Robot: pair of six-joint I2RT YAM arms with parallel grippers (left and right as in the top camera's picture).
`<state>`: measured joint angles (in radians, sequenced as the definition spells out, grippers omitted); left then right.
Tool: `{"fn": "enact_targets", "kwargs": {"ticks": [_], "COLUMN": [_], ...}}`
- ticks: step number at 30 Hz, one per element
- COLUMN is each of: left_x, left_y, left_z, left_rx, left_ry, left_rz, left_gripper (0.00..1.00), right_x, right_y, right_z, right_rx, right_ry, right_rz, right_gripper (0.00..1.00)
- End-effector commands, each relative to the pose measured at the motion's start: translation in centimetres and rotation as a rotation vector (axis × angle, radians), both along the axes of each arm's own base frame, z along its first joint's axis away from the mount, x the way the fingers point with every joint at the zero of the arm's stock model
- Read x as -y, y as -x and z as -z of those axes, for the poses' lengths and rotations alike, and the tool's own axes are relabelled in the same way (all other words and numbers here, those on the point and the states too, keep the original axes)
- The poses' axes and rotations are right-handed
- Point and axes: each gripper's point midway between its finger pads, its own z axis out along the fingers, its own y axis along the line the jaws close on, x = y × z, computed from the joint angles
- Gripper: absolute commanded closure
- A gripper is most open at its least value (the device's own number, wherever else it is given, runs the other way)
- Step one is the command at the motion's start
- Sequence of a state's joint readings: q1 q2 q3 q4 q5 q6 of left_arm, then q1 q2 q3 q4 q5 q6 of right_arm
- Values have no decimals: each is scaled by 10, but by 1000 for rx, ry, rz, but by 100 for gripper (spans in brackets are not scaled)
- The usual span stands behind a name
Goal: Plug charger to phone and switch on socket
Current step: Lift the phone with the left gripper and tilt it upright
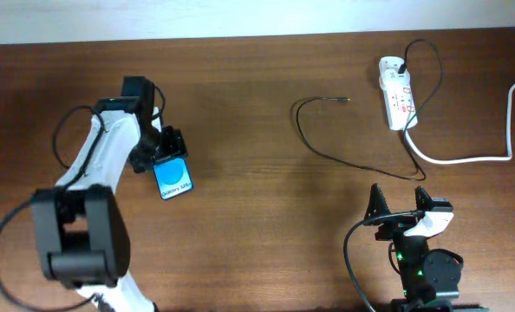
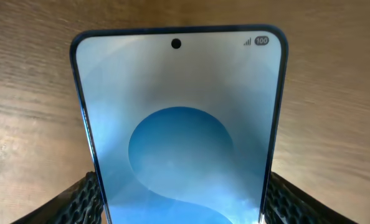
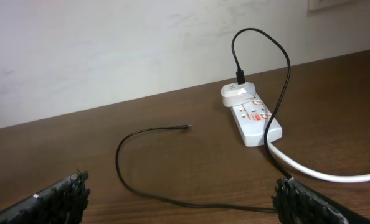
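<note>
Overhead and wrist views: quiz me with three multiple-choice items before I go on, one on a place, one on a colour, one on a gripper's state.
1. Where is the connector tip of the charger?
A. On the table, between the phone and the socket
B. In the phone's port
C. Between a gripper's fingers

2. What colour is the socket's body?
A. Black
B. White
C. Blue

3. How is the right gripper?
A. Shut on the charger
B. Shut on the phone
C. Open and empty

Answers:
1 A: the tip lies free on the wood, nearer the socket.
2 B: the strip is white with red marks.
3 C: its fingers stand wide apart with nothing between them.
</note>
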<state>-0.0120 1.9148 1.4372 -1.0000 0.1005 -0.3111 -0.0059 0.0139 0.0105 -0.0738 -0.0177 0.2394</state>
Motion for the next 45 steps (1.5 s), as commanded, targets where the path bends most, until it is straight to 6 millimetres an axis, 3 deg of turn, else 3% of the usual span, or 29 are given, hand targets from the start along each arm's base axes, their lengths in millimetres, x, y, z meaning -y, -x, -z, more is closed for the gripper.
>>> {"fn": "enact_targets", "kwargs": {"ticks": [1, 10, 16, 21, 30, 45], "left_x": [24, 72, 124, 155, 175, 186], "left_y": [-4, 26, 50, 61, 71, 76], "left_z": [-48, -76, -86, -88, -91, -97], "left_rx": [107, 89, 22, 6, -11, -34], "left_ry": [110, 131, 273, 303, 348, 419], "left_rz": [5, 54, 72, 110, 147, 160], "left_gripper": [62, 60, 60, 59, 59, 58], "right_x": [2, 2, 2, 2, 2, 2], "right_y": [0, 0, 0, 0, 0, 0], "right_z": [2, 2, 2, 2, 2, 2], "right_rx": [-3, -3, -3, -3, -3, -3], "right_ry": [0, 0, 0, 0, 0, 0], "right_rz": [13, 13, 13, 13, 13, 13], "right_gripper": [2, 2, 2, 2, 2, 2]}}
